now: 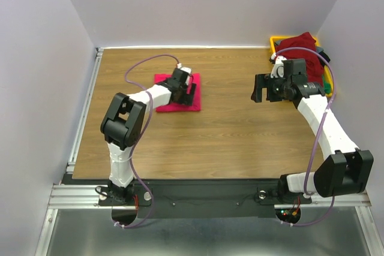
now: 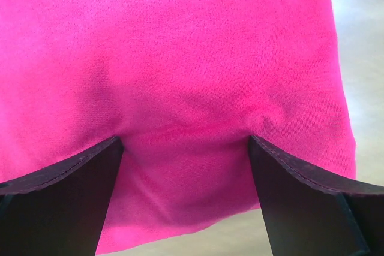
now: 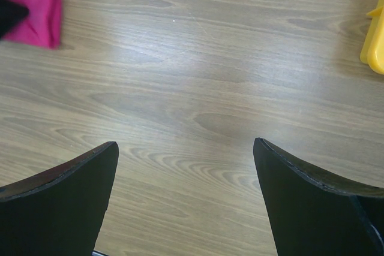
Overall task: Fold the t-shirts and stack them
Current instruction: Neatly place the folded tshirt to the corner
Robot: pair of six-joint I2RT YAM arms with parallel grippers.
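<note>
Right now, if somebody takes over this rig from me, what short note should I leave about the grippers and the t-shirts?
Left gripper: open, fingertips down on the folded crimson t-shirt, nothing pinched.
Right gripper: open, empty, above bare table.
Done: one shirt folded, lying mid-left on the table.
Left: the maroon t-shirt and others heaped in the yellow bin at far right; fold each, stack on the crimson one.
</note>
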